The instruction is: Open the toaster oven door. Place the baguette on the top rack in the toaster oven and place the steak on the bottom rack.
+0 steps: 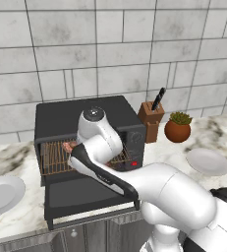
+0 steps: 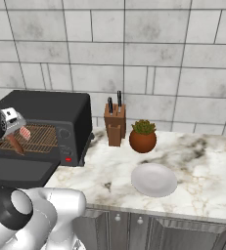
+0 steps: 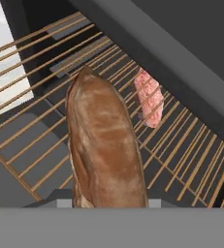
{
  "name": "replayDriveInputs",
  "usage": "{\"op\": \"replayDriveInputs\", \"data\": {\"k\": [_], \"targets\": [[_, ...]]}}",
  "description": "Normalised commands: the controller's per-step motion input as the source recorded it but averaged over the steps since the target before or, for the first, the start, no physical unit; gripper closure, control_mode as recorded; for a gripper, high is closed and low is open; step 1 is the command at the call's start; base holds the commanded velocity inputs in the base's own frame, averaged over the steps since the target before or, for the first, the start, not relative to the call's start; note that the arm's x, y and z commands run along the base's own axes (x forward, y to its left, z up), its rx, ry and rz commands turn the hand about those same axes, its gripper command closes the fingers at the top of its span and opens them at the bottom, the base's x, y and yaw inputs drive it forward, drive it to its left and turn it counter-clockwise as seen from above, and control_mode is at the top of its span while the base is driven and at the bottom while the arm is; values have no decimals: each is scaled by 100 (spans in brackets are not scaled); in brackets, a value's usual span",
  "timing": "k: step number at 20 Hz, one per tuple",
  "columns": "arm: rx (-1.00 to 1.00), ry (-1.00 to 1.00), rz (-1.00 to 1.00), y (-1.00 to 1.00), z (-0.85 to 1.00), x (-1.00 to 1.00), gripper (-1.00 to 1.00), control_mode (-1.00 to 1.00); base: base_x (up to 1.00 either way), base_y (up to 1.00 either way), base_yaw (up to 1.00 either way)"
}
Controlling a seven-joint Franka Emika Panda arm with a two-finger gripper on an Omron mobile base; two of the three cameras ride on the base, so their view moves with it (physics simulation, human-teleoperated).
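So the toaster oven door (image 1: pixel 88 199) is already dropped open, and the end effector (image 2: pixel 17 138) is at the mouth of the toaster oven (image 1: pixel 90 140), clamped on the baguette (image 3: pixel 104 150) right over the wire rack (image 3: pixel 45 116). The steak (image 3: pixel 150 98) is lying on a rack further in. Looks like the baguette-placing step: next it needs to settle the loaf flat on the top rack, then let go.
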Motion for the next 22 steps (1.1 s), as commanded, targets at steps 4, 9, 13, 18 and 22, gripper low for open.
{"op": "replayDriveInputs", "data": {"k": [4,9,13,18,22], "targets": [[-2,0,16,6,15,0,100,-100,0,0,0],[-7,1,22,5,14,-4,100,-100,0,0,0],[-13,-3,19,13,1,-1,100,-100,0,0,0],[-14,-11,14,14,0,0,100,-100,0,0,0],[-12,-9,9,9,0,0,100,-100,0,0,0]]}}
